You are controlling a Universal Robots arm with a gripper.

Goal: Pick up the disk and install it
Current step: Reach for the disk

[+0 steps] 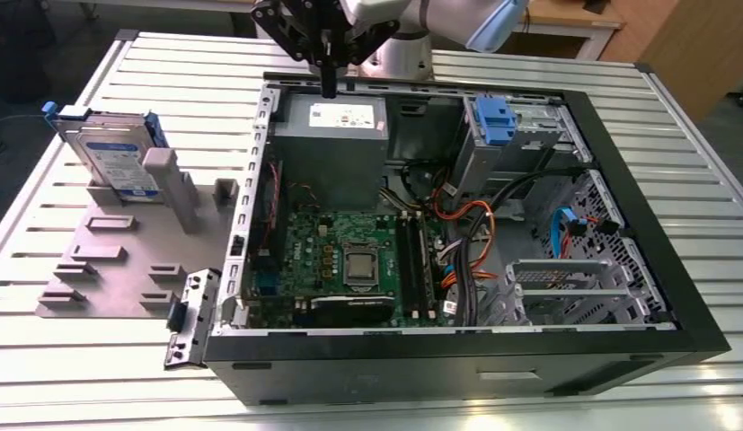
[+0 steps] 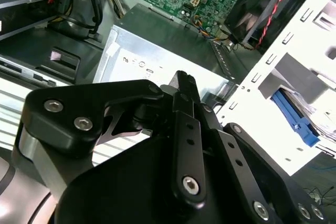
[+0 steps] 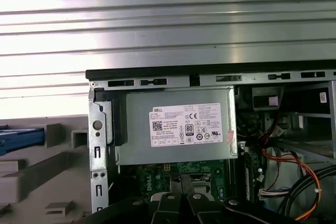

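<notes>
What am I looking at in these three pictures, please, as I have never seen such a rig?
A robot arm's gripper hangs over an open computer case lying on a slatted metal table. The exterior view comes from a camera off the arm; both wrist views come from cameras riding on it, facing the grey power-supply box. The disk, with blue rails, stands upright in a grey holder beside the case, on the exterior view's left. The jaws are shut and hold nothing.
</notes>
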